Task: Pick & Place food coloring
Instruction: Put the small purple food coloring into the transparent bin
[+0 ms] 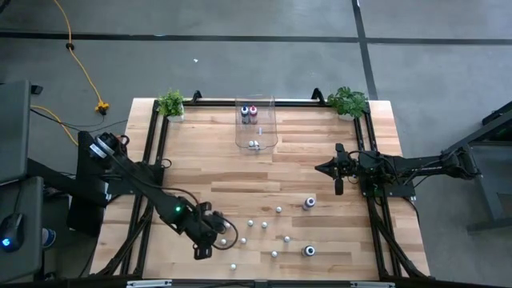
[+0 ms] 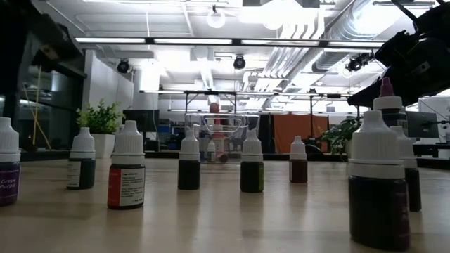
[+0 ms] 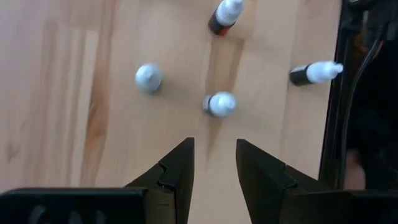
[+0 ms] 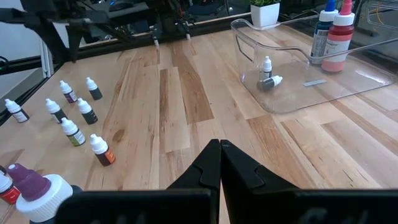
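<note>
We see a pale wood surface (image 1: 320,160) w/ visible grain, matt finish; clear glossy plastic bin (image 4: 348,81); small plastic food coloring bottles (image 4: 101,150) w/ ribbed white caps; matt black left tool (image 3: 214,177).

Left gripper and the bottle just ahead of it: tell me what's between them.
Only bare wood, per the left wrist view: left gripper, open, bottle just beyond.

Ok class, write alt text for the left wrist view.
The left gripper hangs open above a wooden table, its dark fingers aimed at a white-capped food coloring bottle. Three more bottles stand or lie nearby.
</note>
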Available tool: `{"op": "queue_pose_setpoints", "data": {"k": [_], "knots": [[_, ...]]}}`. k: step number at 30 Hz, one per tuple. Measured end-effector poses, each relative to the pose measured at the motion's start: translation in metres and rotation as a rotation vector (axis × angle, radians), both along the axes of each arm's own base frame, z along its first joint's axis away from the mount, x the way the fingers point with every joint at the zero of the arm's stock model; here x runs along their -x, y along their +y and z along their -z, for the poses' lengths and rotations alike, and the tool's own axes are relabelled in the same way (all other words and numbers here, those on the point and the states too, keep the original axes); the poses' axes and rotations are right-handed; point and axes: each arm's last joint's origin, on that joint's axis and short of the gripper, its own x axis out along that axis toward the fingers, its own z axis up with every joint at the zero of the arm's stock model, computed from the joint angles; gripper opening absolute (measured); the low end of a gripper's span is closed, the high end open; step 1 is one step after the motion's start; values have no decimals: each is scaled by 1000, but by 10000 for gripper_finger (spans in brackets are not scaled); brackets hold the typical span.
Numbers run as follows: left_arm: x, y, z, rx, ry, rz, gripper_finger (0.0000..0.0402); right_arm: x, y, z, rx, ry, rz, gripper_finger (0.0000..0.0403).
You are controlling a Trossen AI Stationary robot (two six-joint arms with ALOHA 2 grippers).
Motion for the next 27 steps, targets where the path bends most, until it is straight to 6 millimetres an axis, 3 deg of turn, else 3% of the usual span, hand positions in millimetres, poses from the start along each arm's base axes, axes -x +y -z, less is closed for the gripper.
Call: {"op": "queue_pose_setpoints", "data": {"k": [10,17,27], "knots": [[14,7,-40,-87,162,-151,115,0,0,0,0,1,0,0],[6,8,-53,-13,57,-204,115,0,0,0,0,0,0,0],[-12,25,-64,124,-7,-393,115,0,0,0,0,1,0,0]]}}
